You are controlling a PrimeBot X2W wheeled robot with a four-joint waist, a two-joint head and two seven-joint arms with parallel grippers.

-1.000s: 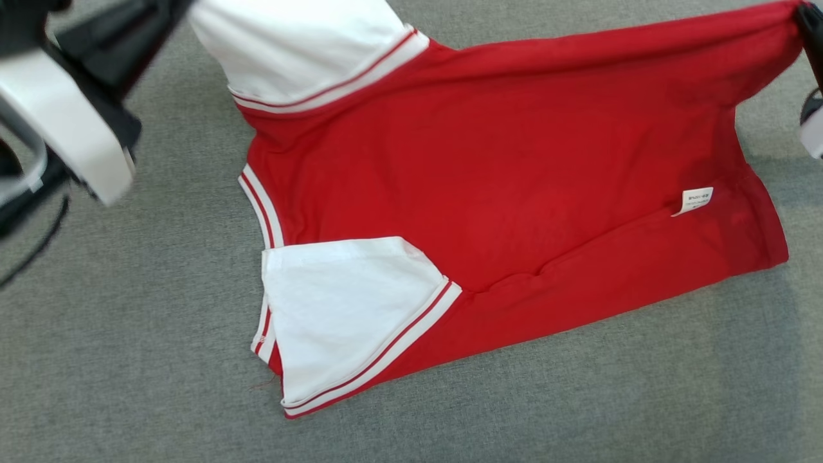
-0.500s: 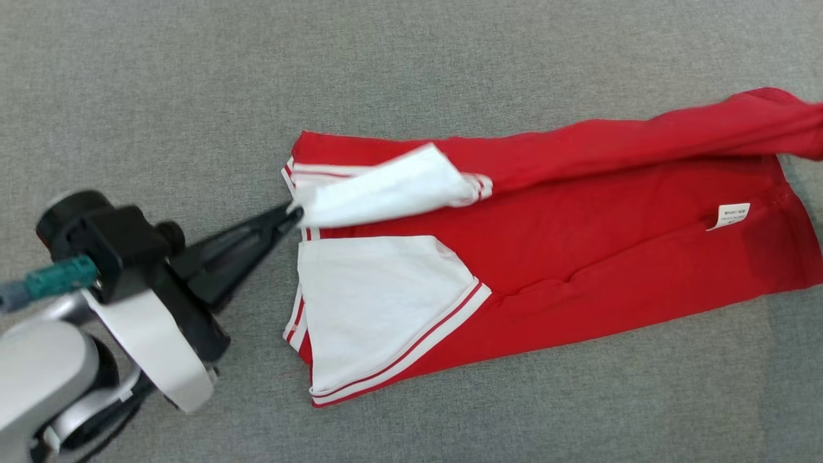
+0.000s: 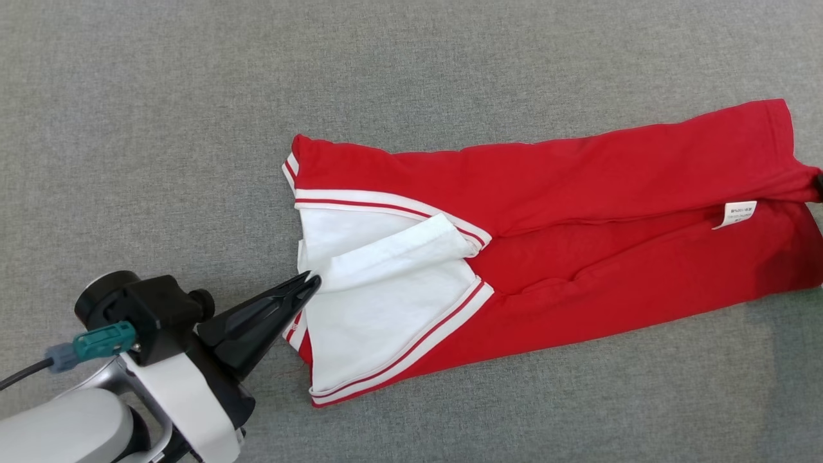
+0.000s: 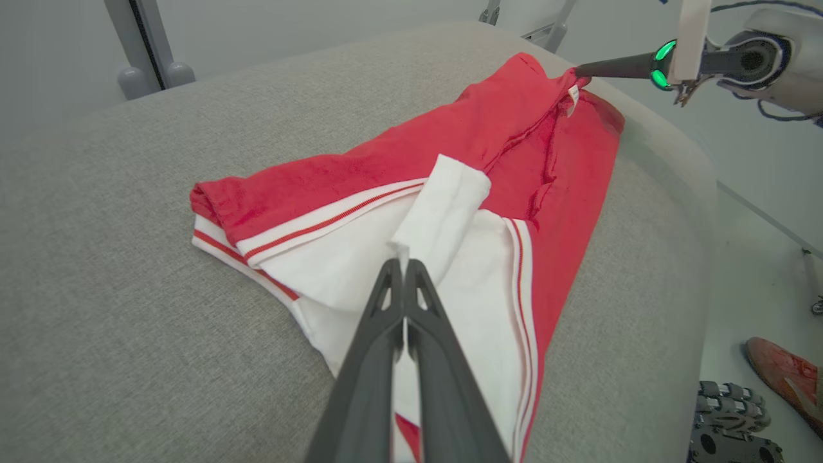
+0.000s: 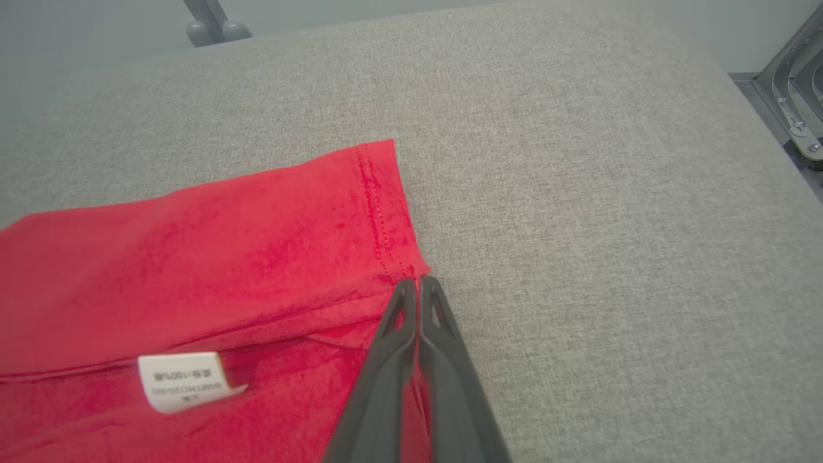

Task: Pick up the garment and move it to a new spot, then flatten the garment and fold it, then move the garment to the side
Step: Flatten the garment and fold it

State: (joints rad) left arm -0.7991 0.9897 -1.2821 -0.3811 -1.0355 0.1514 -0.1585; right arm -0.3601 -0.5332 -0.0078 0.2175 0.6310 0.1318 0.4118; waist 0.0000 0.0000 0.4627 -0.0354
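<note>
Left gripper pinches the cuff corner of a white sleeve, its two dark tapered fingers pressed flat together on the cloth; we see the same pinch from the left wrist view. Our right gripper is likewise closed, nipping the stitched hem corner of the garment at the far right edge of the head view.

The garment is a red knit shirt with white sleeves trimmed in red-and-white striped bands. It lies lengthwise on a grey woven cushion, with its long upper side folded towards the middle, so a soft ridge runs along the body. A small white care label sticks out near the hem (its print is too small for us to read). The shirt's cloth looks soft and faintly nubby, while the cushion's weave is coarse and flat.

Bare cushion lies open above, left of and below the shirt. In the left wrist view the cushion's rounded edge shows beyond it.
</note>
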